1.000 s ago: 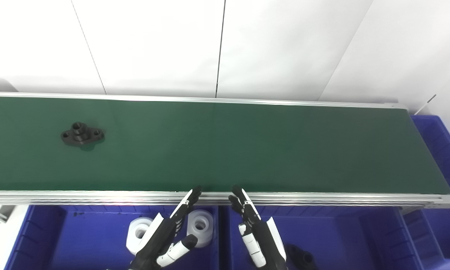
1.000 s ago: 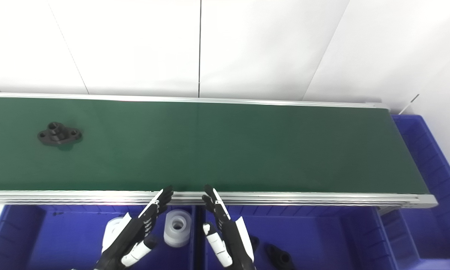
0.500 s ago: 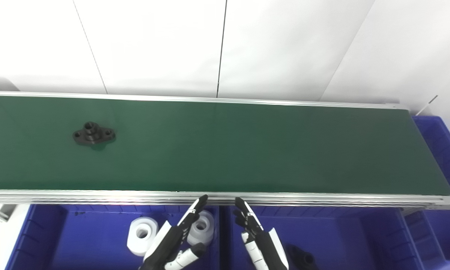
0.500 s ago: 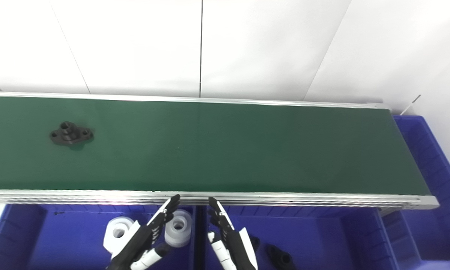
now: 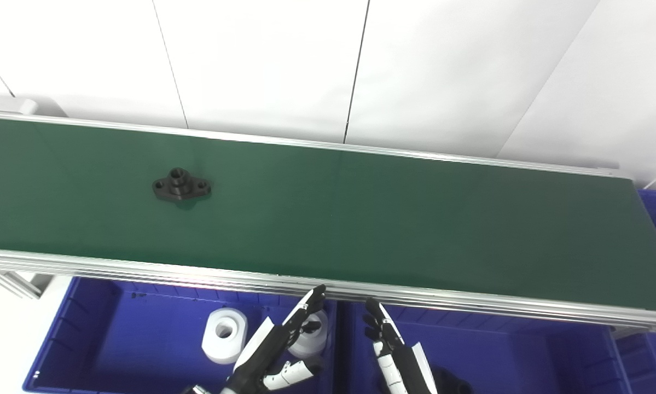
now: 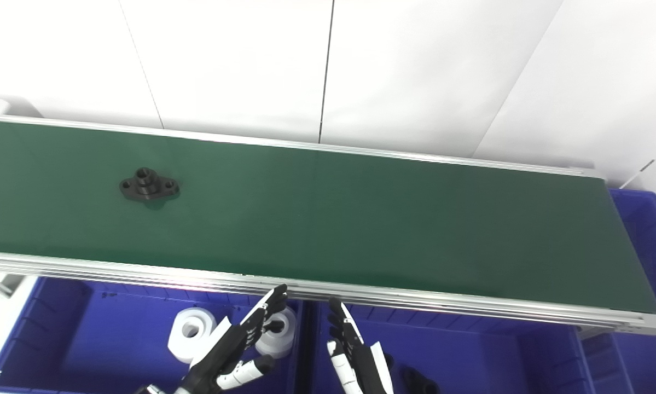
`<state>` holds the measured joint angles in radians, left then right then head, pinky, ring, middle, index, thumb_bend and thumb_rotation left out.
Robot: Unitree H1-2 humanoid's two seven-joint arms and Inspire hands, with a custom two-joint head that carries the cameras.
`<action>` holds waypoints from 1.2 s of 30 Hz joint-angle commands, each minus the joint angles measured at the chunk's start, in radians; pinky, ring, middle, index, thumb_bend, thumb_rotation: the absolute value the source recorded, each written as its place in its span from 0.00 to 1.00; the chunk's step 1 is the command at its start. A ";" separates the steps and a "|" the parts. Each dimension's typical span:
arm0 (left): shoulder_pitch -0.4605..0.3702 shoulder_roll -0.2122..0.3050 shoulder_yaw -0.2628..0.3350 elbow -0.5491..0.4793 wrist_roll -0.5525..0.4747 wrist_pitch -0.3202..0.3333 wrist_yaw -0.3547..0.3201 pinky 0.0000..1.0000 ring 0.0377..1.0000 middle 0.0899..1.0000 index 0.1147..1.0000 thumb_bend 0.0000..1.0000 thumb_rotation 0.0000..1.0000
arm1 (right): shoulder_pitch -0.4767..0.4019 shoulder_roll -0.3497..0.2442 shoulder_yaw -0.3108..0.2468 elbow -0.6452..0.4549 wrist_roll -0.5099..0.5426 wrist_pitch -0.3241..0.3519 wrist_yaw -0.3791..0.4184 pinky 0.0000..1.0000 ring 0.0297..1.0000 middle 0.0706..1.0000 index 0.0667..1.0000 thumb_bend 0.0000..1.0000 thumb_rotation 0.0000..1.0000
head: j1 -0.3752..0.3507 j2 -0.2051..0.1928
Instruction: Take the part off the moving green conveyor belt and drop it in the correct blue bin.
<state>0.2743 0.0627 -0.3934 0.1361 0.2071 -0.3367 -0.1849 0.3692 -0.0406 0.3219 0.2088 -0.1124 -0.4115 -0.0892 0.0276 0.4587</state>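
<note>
A black flanged part (image 5: pixel 181 186) lies on the green conveyor belt (image 5: pixel 393 219), left of its middle; it also shows in the right eye view (image 6: pixel 149 186). My left hand (image 5: pixel 276 355) is open and empty, held low over the left blue bin (image 5: pixel 103 339). My right hand (image 5: pixel 396 358) is open and empty over the middle blue bin (image 5: pixel 524 361). Both hands sit below the belt's near rail, far from the part.
Two white cylindrical parts (image 5: pixel 225 343) lie in the left bin, one partly behind my left hand. Black parts (image 6: pixel 418 380) lie in the middle bin. A third blue bin (image 6: pixel 653 230) stands at the belt's right end. A white wall stands behind the belt.
The camera has shifted and tilted, so the whole scene sits differently. The black part has travelled right along the belt. Both hands are held about as before, fingertips still at the near rail.
</note>
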 commanded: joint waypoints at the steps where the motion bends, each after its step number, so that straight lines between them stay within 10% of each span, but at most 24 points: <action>1: -0.015 -0.009 -0.001 -0.005 0.010 -0.045 0.013 0.83 0.94 0.96 0.99 0.83 0.85 | -0.010 -0.003 0.009 -0.010 0.005 -0.058 -0.013 0.89 0.93 0.96 0.96 0.58 1.00 | 0.005 -0.006; 15: -0.035 -0.023 -0.001 0.058 0.015 -0.094 0.026 0.79 0.92 0.95 0.97 0.80 0.83 | -0.031 -0.028 0.039 0.020 -0.005 -0.058 -0.067 0.87 0.92 0.96 0.96 0.64 1.00 | 0.032 -0.042; 36: -0.034 -0.065 -0.018 0.043 0.055 -0.091 0.046 0.76 0.90 0.94 0.97 0.82 0.85 | 0.000 -0.108 0.078 -0.086 -0.026 -0.058 -0.096 0.90 0.94 0.97 0.98 0.70 0.90 | 0.080 0.008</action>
<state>0.2516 0.0165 -0.4054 0.1931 0.2538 -0.3922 -0.1549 0.3677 -0.1356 0.3946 0.1591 -0.1217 -0.4130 -0.1686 0.1074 0.4663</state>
